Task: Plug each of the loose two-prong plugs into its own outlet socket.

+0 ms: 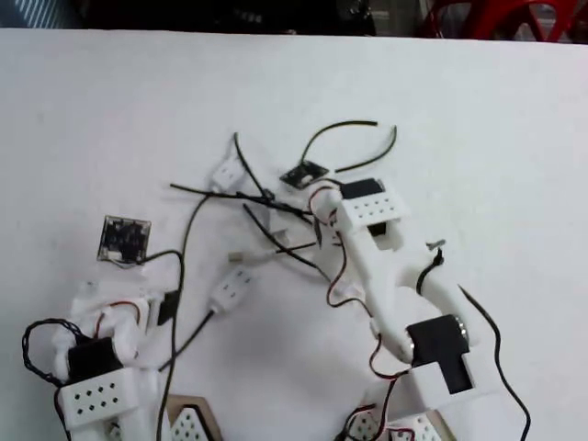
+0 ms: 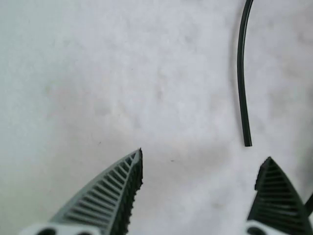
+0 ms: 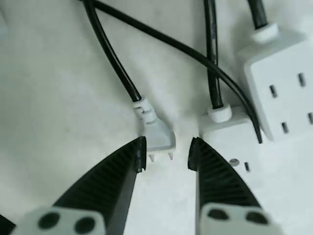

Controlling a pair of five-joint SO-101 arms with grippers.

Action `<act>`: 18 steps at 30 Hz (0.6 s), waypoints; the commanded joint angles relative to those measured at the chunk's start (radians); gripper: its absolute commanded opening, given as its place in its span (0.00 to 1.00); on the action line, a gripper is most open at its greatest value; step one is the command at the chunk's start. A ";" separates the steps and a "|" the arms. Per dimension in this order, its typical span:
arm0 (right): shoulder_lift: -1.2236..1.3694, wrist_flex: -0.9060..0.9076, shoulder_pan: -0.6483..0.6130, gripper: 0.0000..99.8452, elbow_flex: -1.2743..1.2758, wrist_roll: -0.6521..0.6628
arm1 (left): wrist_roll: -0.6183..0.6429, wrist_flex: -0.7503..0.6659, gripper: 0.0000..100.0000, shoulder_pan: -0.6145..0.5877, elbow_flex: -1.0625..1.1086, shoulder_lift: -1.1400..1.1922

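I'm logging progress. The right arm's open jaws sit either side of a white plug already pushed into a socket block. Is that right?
No. The right wrist view shows the plug lying loose, prongs bare, beside the socket block, not pushed in. The jaws do sit open either side of it.

Two grippers (image 2: 204,155) (image 3: 167,141), two small circuit boards (image 1: 123,239) (image 1: 303,174)

High cam looks down over the whole tabletop (image 1: 110,110). Wrist cams sit close, aimed past left tool (image 2: 204,155) and right tool (image 3: 167,147) — right shares the cables (image 3: 113,58) with high.
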 commanded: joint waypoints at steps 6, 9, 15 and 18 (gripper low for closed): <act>-0.008 -0.122 0.007 0.12 0.110 0.068 | 0.006 -0.017 0.36 -0.004 -0.005 -0.019; -0.008 -0.157 0.004 0.08 0.120 0.069 | 0.006 -0.017 0.35 -0.004 -0.005 -0.019; -0.008 -0.150 -0.027 0.07 0.124 0.063 | 0.006 -0.017 0.35 -0.004 -0.005 -0.019; -0.008 -0.150 -0.050 0.07 0.130 0.060 | 0.006 -0.018 0.35 -0.004 -0.005 -0.019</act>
